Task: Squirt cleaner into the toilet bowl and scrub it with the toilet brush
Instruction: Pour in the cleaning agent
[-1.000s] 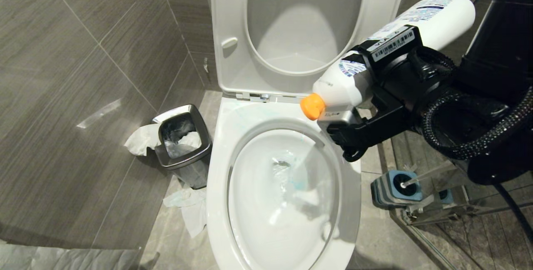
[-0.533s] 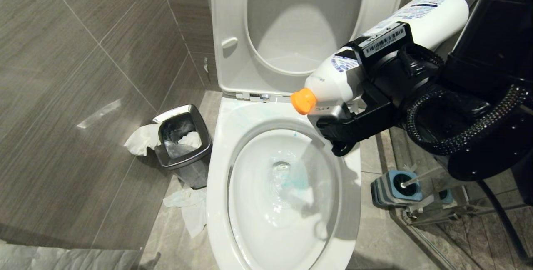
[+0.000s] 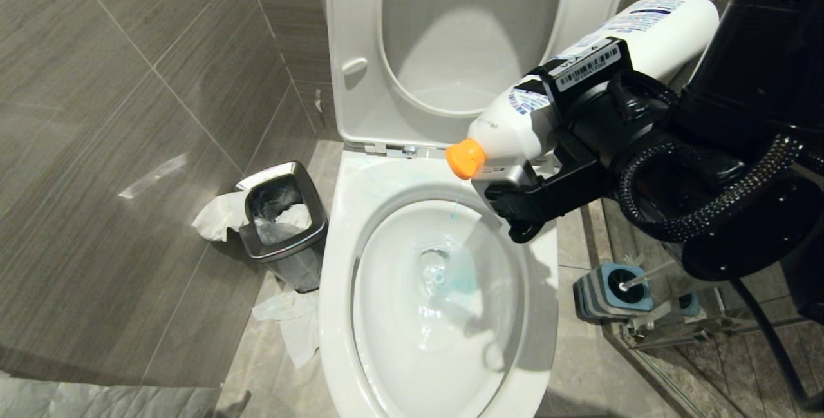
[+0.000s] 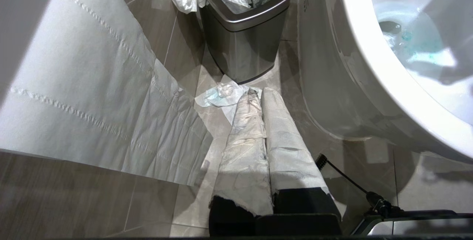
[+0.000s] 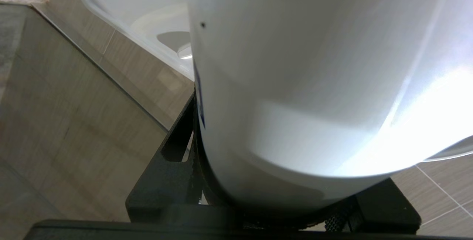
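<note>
Here the right gripper (image 3: 537, 154) clamped a white cleaner bottle (image 3: 582, 80), orange nozzle (image 3: 465, 158) over the toilet bowl (image 3: 399, 315), squirting; the toilet brush (image 3: 634, 276) likely comes next.

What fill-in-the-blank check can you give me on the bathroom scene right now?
1. The right gripper is shut on a white bottle with an ______ cap.
2. The cleaner tinting the toilet bowl is ______ in colour.
3. The toilet brush rests in its ______ on the floor.
4. The steel waste bin stands to the toilet's ______ in the head view.

Missing words: orange; turquoise-blue; holder; left
</note>
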Tool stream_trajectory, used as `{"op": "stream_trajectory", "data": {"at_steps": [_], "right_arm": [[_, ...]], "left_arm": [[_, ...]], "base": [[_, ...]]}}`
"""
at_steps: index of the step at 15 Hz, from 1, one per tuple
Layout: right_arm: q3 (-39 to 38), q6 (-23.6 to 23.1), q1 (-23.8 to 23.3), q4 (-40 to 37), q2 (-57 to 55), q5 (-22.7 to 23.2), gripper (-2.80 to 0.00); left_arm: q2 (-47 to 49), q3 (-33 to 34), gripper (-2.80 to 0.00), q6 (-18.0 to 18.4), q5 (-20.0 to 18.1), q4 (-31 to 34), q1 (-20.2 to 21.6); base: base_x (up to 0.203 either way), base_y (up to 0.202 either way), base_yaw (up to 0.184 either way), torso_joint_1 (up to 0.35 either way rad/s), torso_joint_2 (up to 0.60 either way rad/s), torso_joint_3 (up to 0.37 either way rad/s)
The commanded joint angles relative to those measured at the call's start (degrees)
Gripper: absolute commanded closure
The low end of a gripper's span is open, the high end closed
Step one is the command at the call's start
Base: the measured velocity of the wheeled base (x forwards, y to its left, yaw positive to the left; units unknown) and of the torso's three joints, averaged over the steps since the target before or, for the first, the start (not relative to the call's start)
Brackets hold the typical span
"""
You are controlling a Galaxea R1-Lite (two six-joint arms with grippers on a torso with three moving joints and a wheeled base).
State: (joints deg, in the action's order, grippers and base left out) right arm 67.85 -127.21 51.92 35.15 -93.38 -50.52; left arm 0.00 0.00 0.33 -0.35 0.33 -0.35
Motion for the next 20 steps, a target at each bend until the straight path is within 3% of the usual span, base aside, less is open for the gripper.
{"op": "stream_trajectory", "data": {"at_steps": [1,12,20], "right_arm": [[0.11,-0.67,0.11,0.27,-0.40,-0.28,0.00],[0.53,1.46,0.11,0.27,-1.19,-0.28,0.00],[0.56,5.81,0.11,0.74,-1.64,-0.28,0.00]], "left_arm": [[0.00,0.09,0.00,0.02,0.00,0.02,0.00],[0.00,0.09,0.00,-0.06,0.00,0.02,0.00],[0.00,0.09,0.00,-0.05,0.00,0.02,0.00]], "base": [[0.000,0.000,0.000,0.000,0.00,0.000],[0.000,0.000,0.000,0.000,0.00,0.000],[0.000,0.000,0.000,0.000,0.00,0.000]]}}
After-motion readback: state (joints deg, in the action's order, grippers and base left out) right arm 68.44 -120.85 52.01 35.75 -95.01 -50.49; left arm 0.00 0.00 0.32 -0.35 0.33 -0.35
